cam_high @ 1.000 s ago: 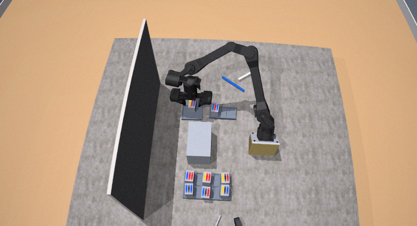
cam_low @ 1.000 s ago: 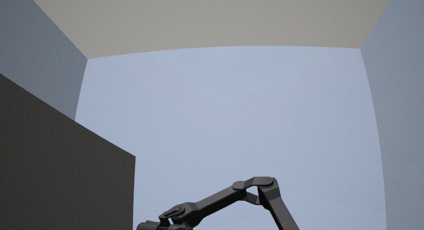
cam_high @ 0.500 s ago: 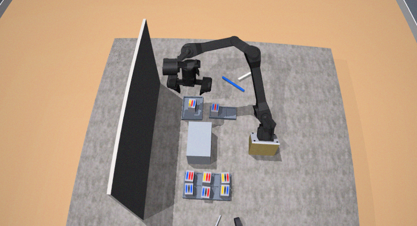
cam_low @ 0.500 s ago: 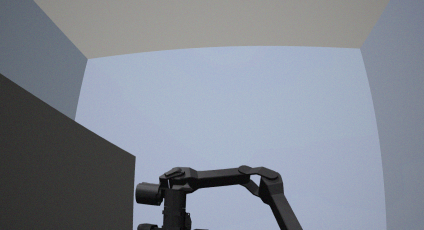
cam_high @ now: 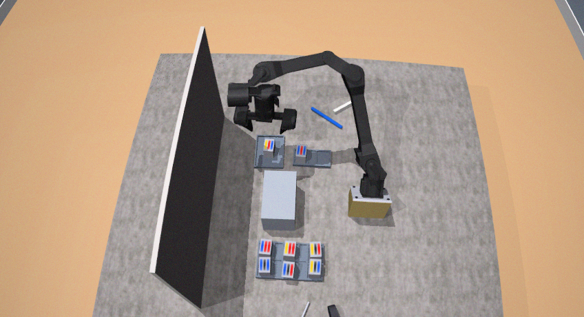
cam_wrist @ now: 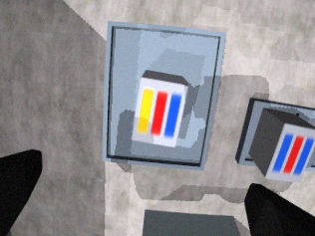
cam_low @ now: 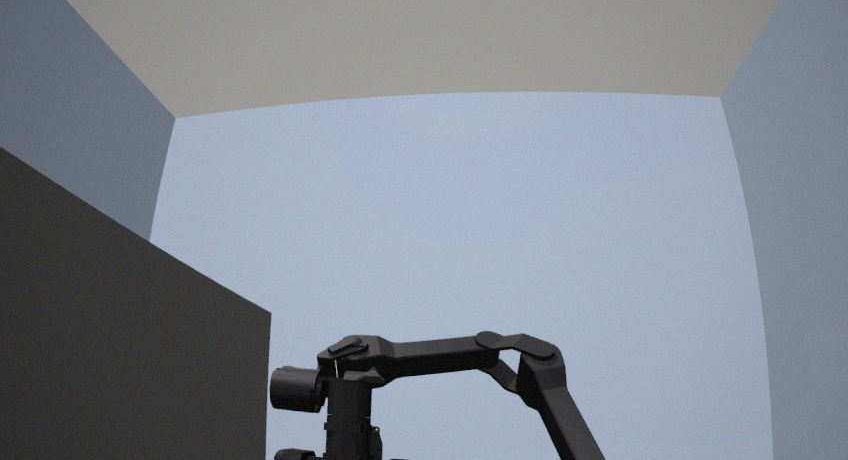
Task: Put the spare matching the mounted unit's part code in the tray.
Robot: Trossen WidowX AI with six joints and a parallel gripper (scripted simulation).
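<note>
Can make out the jaws wide apart, clamped on nothing, above the bench point(cam_high: 433, 171). In the wrist view, can see only the tips, cut off at the lower corners; in the exterior view, cannot see them, with the arm point(cam_high: 304, 62) point(cam_low: 439, 356) running out at the bottom edge. Just past the jaws, towards the bottom of the top view, see the tray point(cam_high: 282, 161) point(cam_wrist: 107, 99), and inside it the spare point(cam_high: 268, 145) point(cam_wrist: 158, 113), bars yellow, red and blue, apart from both tips. Cannot see its underside.

Beside that, find a small holder point(cam_high: 323, 157) point(cam_wrist: 242, 148) with a blue-red-blue block point(cam_high: 301, 151) point(cam_wrist: 294, 150), both cut off at the right in the wrist view. Farther from the jaws, see a grey box point(cam_high: 279, 196) point(cam_wrist: 191, 225), mostly cropped there, then a rack point(cam_high: 302, 253) of six striped blocks point(cam_high: 288, 269). Cannot make out the mounted unit or its code. Near the jaws, note a dark panel point(cam_high: 186, 171) point(cam_low: 118, 338), hiding whatever stands behind. Across from it, see a white stick point(cam_high: 341, 107), one end meeting the arm's outline.
</note>
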